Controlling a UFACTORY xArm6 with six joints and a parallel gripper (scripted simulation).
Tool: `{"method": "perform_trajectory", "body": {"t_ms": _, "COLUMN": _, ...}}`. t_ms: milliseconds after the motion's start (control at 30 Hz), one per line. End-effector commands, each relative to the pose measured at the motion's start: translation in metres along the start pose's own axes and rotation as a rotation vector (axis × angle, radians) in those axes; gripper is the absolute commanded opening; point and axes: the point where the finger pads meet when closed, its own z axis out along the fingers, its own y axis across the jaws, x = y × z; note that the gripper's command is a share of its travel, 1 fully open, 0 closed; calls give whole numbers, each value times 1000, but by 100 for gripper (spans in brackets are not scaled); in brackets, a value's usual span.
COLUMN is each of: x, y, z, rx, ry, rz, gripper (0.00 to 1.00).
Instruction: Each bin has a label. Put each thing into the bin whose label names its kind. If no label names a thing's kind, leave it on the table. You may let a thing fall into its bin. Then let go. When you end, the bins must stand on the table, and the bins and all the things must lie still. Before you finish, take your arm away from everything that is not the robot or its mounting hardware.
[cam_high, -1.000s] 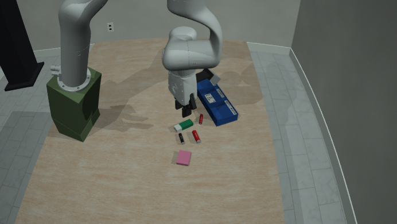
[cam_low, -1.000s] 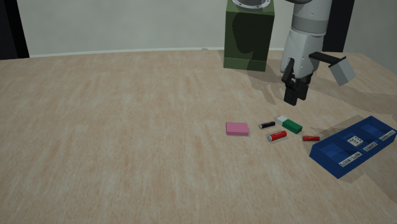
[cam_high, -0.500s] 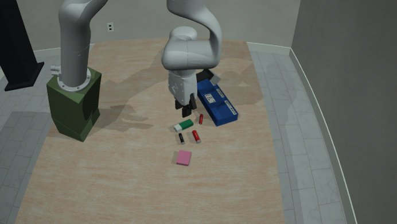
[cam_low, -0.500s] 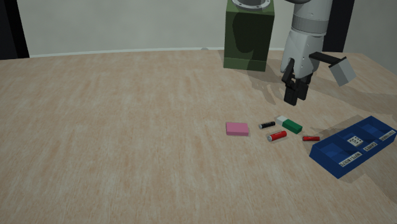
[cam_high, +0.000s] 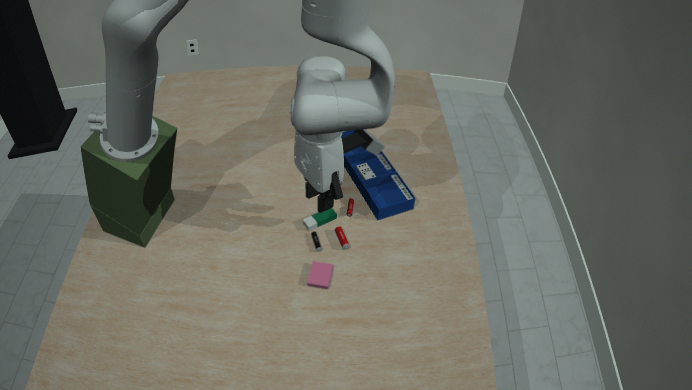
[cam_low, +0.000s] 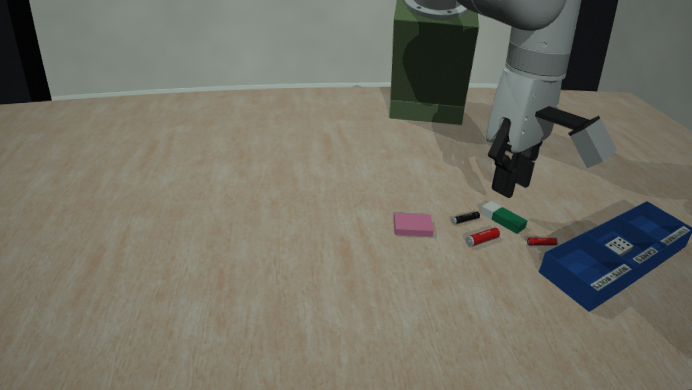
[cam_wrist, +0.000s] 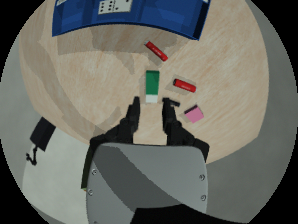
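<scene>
A wall outlet (cam_high: 192, 47) and perhaps a black stand (cam_high: 30, 100)

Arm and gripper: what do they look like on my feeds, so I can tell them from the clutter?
The arm is smooth light-grey tubing with rounded joints, bolted by a flange to a dark green pedestal. The gripper has a pale grey body and black fingers. A grey box on a black bracket sticks out sideways. No cables visible.
</scene>
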Motion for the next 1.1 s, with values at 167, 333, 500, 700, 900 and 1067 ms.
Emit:
{"method": "perform_trajectory", "body": {"t_ms": 167, "x": 2, "y": 0, "z": 39, "rx": -4, "ry": 11, "rz": 1, "gripper": 38}}
{"method": "perform_trajectory", "body": {"t_ms": 333, "x": 2, "y": 0, "z": 40, "rx": -4, "ry": 11, "rz": 1, "gripper": 38}}
{"method": "perform_trajectory", "body": {"t_ms": 500, "x": 2, "y": 0, "z": 45, "rx": -4, "ry": 11, "rz": 1, "gripper": 38}}
{"method": "perform_trajectory", "body": {"t_ms": 700, "x": 1, "y": 0, "z": 52, "rx": -4, "ry": 11, "rz": 1, "gripper": 38}}
{"method": "perform_trajectory", "body": {"t_ms": 900, "x": 1, "y": 0, "z": 52, "rx": -4, "ry": 11, "rz": 1, "gripper": 38}}
{"method": "perform_trajectory", "body": {"t_ms": 1067, "x": 1, "y": 0, "z": 52, "rx": -4, "ry": 11, "rz": 1, "gripper": 38}}
